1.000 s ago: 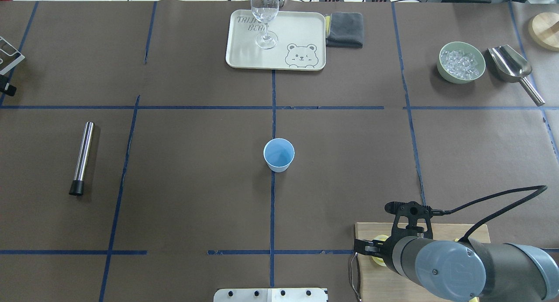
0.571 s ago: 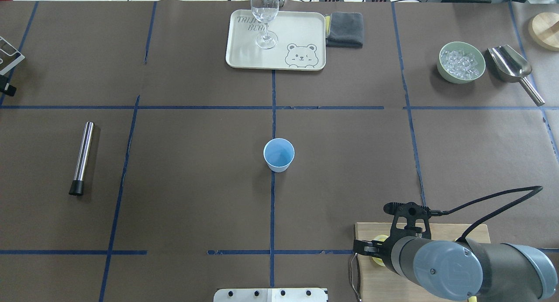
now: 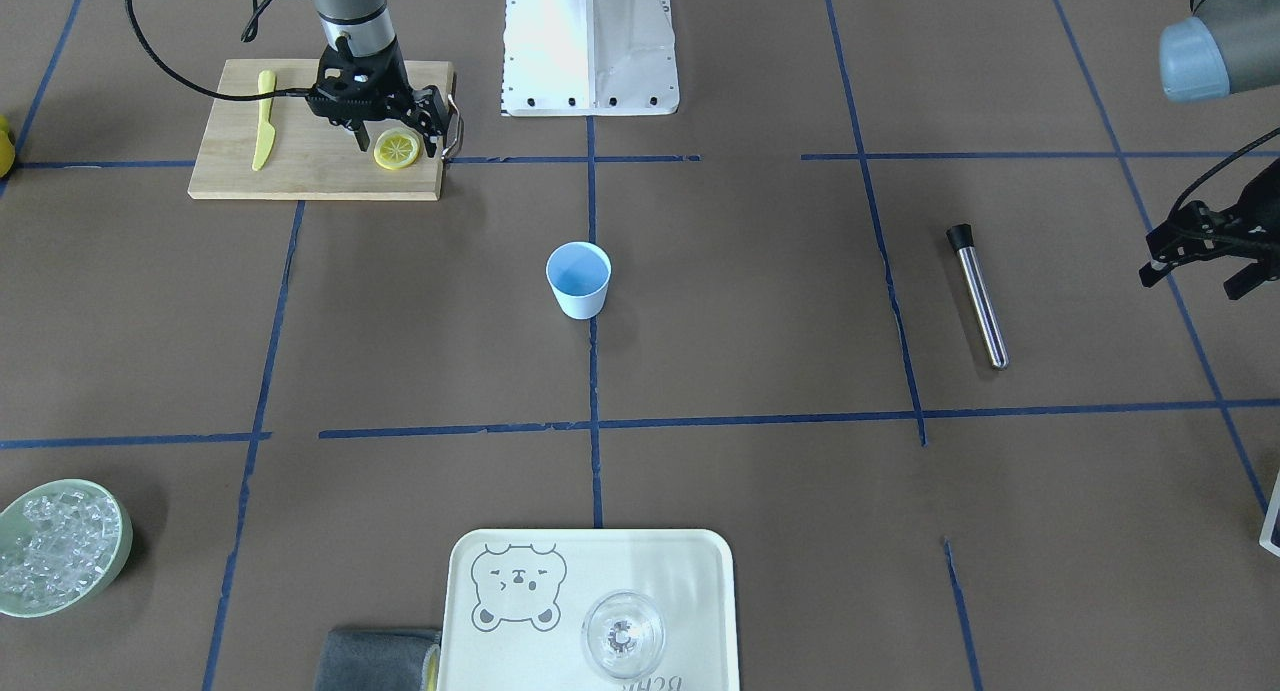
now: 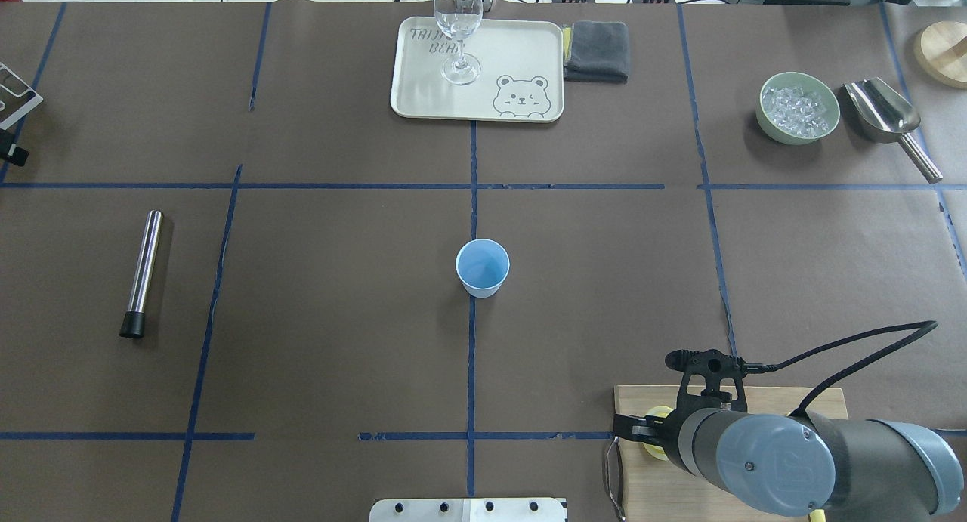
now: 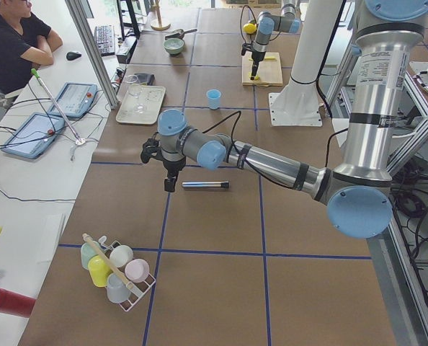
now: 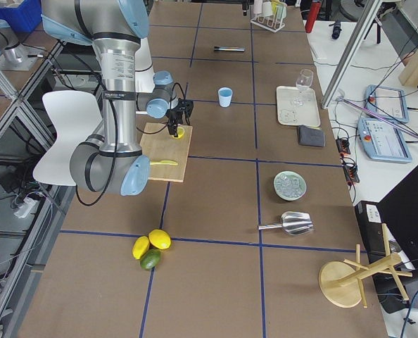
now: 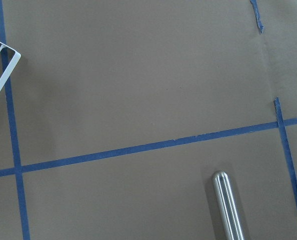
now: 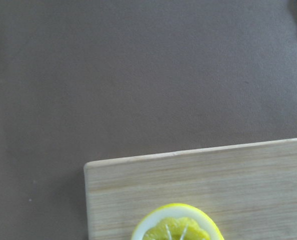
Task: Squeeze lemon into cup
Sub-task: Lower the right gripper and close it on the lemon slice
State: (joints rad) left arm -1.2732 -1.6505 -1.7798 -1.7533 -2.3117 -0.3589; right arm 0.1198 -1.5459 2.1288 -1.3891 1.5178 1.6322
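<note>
**Brown paper-covered table (image 3: 760, 301), nothing gripped**

Shows right gripper (image 3: 398, 146) spread wide astride thin round yellow lemon slice (image 3: 397, 152), flat on pale wooden cutting board (image 3: 300, 176). Puts small pale-blue tapered cup (image 3: 578, 279) well apart from board, left gripper (image 3: 1195, 279) farther still, likewise unclenched.

Same build both sides on my feed: grey tubes, pale blue caps (image 4: 778, 461) at the joints. Right arm (image 4: 869, 454): the nearest cap shows an embossed logo and small screws; a black cable (image 4: 934, 325) loops off the wrist. Right gripper (image 3: 396, 143) black, angular. Left arm (image 5: 264, 160): dark bands on the forearm, silver upright with a printed label. Left gripper (image 3: 1192, 281) black. Base (image 3: 590, 41) white.
</note>
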